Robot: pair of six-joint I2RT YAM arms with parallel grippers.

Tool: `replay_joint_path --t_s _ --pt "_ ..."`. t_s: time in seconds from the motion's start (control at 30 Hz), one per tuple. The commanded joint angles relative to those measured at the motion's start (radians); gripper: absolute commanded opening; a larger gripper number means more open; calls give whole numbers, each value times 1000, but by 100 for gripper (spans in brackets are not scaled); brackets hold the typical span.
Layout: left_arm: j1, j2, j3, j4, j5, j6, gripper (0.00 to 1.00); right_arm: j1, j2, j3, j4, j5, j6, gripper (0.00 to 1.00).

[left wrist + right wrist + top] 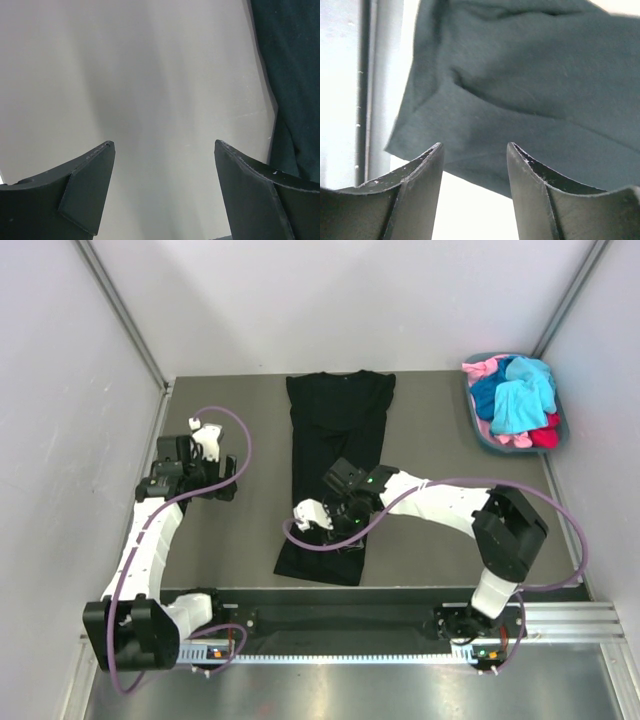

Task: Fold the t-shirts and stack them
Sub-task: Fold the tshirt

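Note:
A large black t-shirt (335, 455) lies as a long narrow strip down the middle of the table, collar end far from me. My right gripper (315, 515) hovers over its near half with its jaws apart. In the right wrist view a corner of the black t-shirt (520, 85) lies just beyond the right gripper (475, 145), and nothing sits between the fingers. My left gripper (205, 445) stands wide open over bare table, left of the shirt. The left wrist view shows the left gripper (162, 142) empty and the black t-shirt (295, 75) along the right edge.
A grey-blue basket (478, 430) at the far right corner holds turquoise (525, 400), blue (490, 390), pink (485, 368) and red (548, 435) t-shirts in a heap. A black rail (400, 615) runs along the near table edge. Pale walls close in on three sides.

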Motion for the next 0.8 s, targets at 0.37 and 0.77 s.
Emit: replay_joint_path --t_s 0.37,0.77 --pt "22 -26 -13 41 12 4 86 69 152 112 -63 -54 -33 55" --pt "34 -32 -10 41 27 -4 86 63 -105 -12 168 384 -16 0"
